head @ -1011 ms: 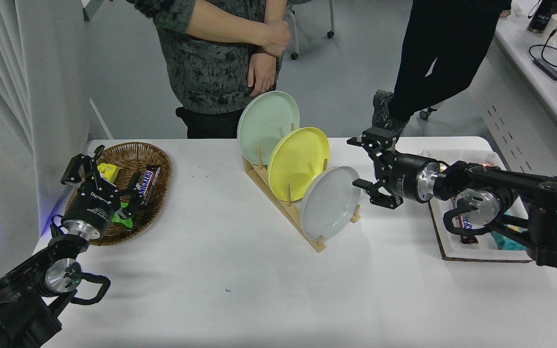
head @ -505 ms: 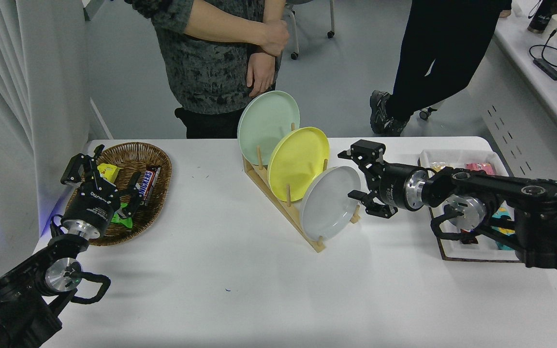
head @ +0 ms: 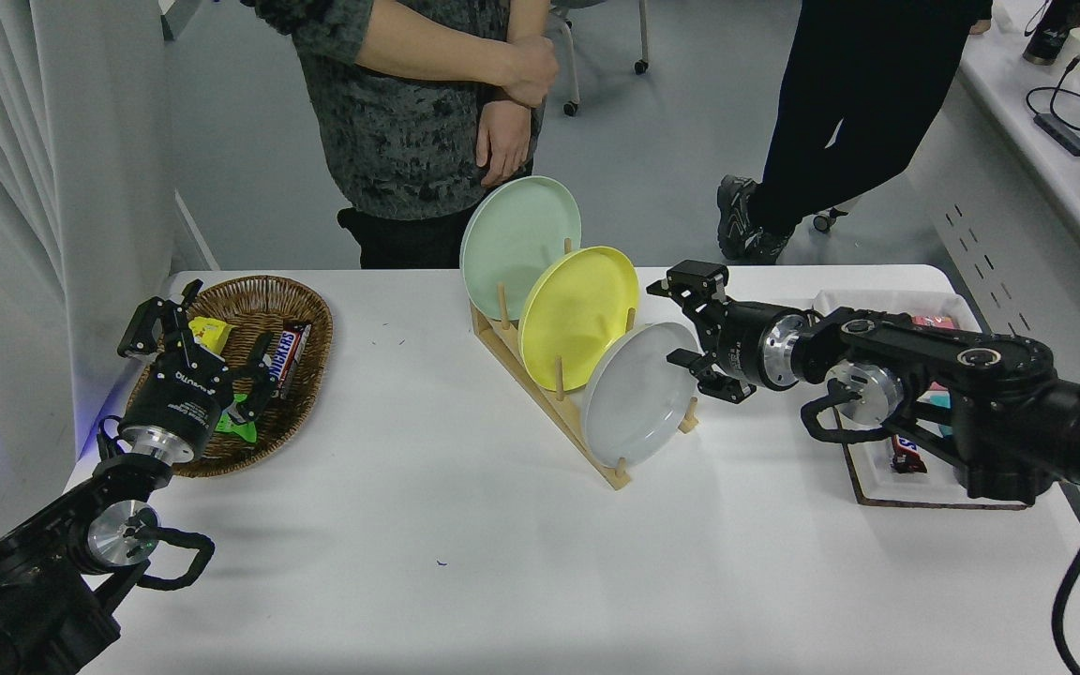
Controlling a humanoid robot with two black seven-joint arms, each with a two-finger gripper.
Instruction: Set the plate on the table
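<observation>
White table [head: 465,525], plate's [head: 638,394] rim seemingly between fingers [head: 690,282].

I'm working in what looks like a robotics lab or office test room: beyond my right end effector [head: 685,323] there's plain grey flooring with a castered chair [head: 601,37] and two people standing by watching. Further right of it, a side counter [head: 1056,141] carries cables, a mouse and cups, and my white desk [head: 465,525] is laid out with staged props.
</observation>
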